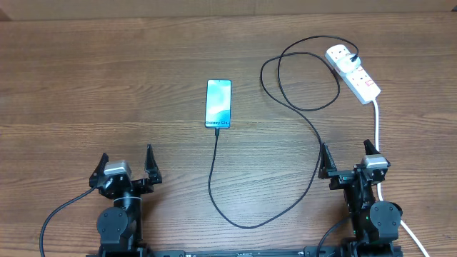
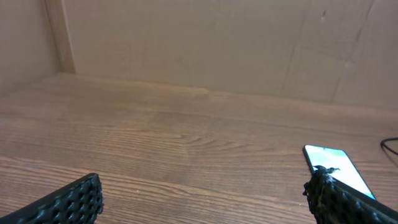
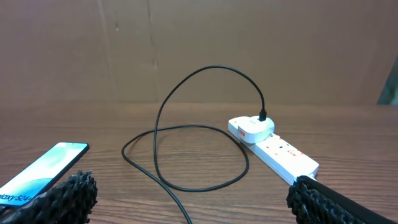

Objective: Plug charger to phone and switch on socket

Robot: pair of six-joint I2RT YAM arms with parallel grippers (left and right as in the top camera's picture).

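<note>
overhead: we see left gripper point(image 1: 126, 153), right gripper point(image 1: 345, 145) both spread wide, empty. phone point(image 1: 218, 104) lies centre, charger point(image 1: 211, 175) tip at its near end, white plug in socket point(image 1: 355, 73) far right. left wrist: we get most of the phone. right wrist: we see plug seated, cable looping.

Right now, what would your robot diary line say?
left hand open | right hand open | charger plugged into socket, tip at phone

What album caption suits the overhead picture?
Both open, the left gripper and right gripper wait before a lit phone; a black charger cable loops from its near end to a white power strip.
</note>
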